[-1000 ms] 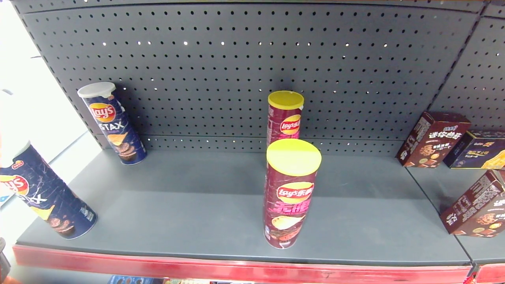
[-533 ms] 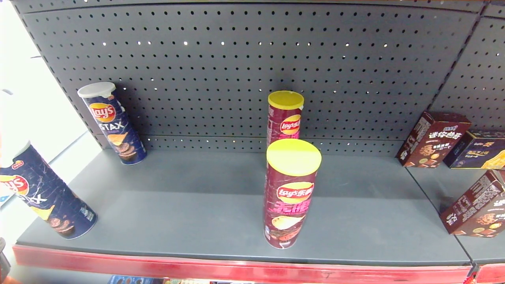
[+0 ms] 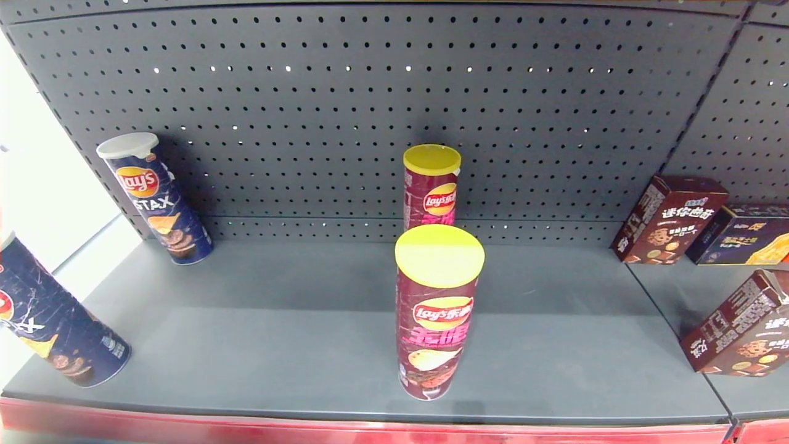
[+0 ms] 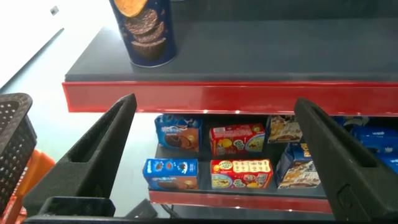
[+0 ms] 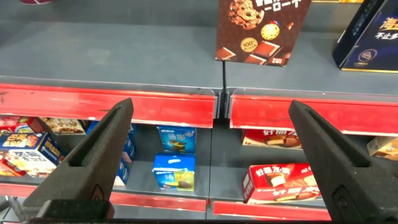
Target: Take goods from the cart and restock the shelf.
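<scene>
Left gripper (image 4: 211,106): jaws spread wide, nothing between them. Right gripper (image 5: 210,106): same, wide apart and empty. Both face the shelf's red front lip (image 4: 230,98) from outside it.

Goods you have on the shelf (image 3: 296,333):
- Front maroon can (image 3: 436,320), yellow lid, stands on end near the front edge, about mid-width.
- Rear maroon can (image 3: 431,188) stands straight behind it, at the pegboard back panel (image 3: 308,92). The two cans are apart.
- Rear blue can (image 3: 154,200), white lid, sits in the back left corner.
- Front blue can (image 3: 58,330) sits at the front left corner. Your left wrist camera sees its base just behind the lip.

Next bay, off the shelf's right edge: brown box (image 3: 669,219) stands at the back, dark blue box (image 3: 739,234) just beside it. Second brown box (image 3: 736,324) is nearer the front edge. Your right wrist camera looks at a brown box just behind the lip, next to the seam between the two bays. Can't tell which of the two it is.

Lower tier under the lip: rows of small snack boxes (image 4: 239,138) in blue, red and yellow. Black mesh basket (image 4: 15,143) sits off to one side of the left gripper, below lip level.
</scene>
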Available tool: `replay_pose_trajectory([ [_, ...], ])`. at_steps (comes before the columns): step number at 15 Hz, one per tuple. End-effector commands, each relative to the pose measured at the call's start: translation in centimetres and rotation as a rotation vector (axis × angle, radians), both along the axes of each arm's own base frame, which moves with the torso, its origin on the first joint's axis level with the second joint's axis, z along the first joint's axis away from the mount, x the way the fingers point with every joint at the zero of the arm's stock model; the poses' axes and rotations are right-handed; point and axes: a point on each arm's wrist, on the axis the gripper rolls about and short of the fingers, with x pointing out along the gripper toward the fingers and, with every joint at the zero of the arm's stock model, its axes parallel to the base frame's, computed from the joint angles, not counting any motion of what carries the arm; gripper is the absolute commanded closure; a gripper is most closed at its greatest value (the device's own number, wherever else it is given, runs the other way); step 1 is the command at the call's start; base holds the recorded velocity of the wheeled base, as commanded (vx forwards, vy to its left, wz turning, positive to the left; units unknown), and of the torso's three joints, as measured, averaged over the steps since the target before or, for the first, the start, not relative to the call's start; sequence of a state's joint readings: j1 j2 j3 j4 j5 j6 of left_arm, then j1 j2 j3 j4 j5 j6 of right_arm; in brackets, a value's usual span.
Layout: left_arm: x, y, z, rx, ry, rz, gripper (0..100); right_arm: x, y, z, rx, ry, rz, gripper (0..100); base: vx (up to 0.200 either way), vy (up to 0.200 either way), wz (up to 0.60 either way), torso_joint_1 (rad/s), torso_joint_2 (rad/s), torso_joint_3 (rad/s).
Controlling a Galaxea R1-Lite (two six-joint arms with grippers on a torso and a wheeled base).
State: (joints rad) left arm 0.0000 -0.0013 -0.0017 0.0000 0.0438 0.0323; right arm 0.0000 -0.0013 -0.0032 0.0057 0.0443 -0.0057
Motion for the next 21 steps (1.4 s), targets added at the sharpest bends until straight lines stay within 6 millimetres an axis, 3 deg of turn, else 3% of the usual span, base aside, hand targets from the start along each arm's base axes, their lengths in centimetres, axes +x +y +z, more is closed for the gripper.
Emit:
replay_pose_trajectory([
  [1, 0.02, 0.00, -0.04, 0.000, 0.003, 0.001, 0, 0.01, 0.00, 0.00, 0.000, 0.002, 0.000, 0, 0.000, 0.000, 0.00, 0.000, 0.00, 0.000],
  [21, 0.01, -0.01, 0.00, 0.000, 0.001, -0.002, 0, 0.01, 0.00, 0.00, 0.000, 0.002, 0.000, 0, 0.000, 0.000, 0.00, 0.000, 0.00, 0.000],
])
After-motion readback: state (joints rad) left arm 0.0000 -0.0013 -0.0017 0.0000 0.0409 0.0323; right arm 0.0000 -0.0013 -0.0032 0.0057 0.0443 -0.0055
